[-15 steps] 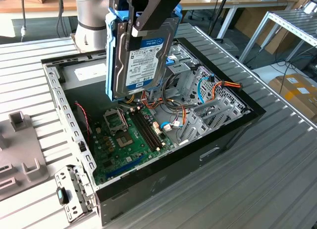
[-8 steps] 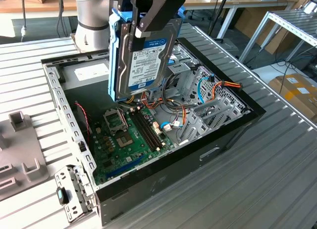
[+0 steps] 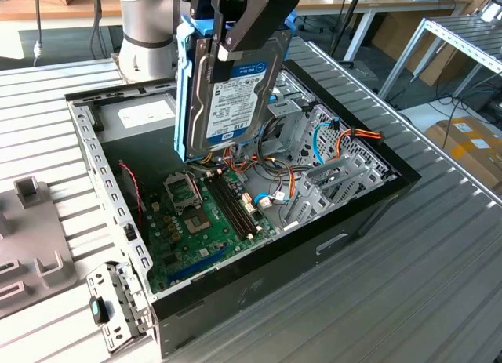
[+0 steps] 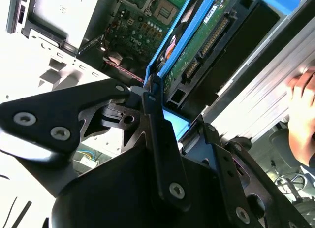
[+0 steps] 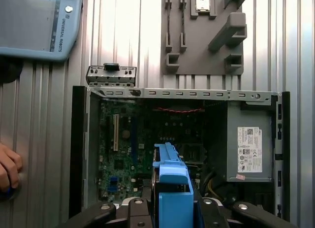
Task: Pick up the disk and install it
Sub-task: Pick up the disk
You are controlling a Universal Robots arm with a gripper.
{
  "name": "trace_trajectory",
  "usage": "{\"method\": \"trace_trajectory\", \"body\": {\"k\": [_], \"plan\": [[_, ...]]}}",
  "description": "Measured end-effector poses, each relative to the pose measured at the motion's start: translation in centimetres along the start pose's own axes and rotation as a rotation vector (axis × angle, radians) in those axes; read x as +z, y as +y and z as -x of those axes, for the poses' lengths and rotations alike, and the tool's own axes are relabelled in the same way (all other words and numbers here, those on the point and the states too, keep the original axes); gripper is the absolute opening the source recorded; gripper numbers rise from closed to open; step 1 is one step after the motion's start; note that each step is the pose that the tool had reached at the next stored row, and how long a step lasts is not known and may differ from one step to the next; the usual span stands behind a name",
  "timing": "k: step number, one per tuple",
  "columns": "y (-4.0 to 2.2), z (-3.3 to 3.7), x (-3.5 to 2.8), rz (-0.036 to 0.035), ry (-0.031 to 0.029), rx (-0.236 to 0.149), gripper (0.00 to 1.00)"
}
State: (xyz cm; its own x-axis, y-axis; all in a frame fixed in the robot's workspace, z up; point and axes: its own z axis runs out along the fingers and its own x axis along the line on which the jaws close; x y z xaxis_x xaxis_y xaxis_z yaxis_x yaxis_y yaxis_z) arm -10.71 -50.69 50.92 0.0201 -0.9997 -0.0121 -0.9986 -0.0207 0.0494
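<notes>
While gripper (image 3: 227,43) clamps disk (image 3: 239,96), case (image 3: 314,253) holds mobo (image 3: 196,222).

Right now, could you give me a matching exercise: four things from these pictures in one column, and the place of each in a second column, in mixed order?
1 disk
2 motherboard
3 power-supply box
4 grey fixture plate

a flat on the case floor
b on the table, outside the case
c held in the tool, above the case
d in a case corner, bearing a white sticker

Pairs: 1-c; 2-a; 3-d; 4-b
</notes>
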Motion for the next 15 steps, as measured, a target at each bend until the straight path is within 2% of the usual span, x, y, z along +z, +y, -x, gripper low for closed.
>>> {"method": "trace_trajectory", "body": {"k": [15], "plan": [[-0.51,-0.49,0.01,0.0,-0.0001,0.0,0.37]]}}
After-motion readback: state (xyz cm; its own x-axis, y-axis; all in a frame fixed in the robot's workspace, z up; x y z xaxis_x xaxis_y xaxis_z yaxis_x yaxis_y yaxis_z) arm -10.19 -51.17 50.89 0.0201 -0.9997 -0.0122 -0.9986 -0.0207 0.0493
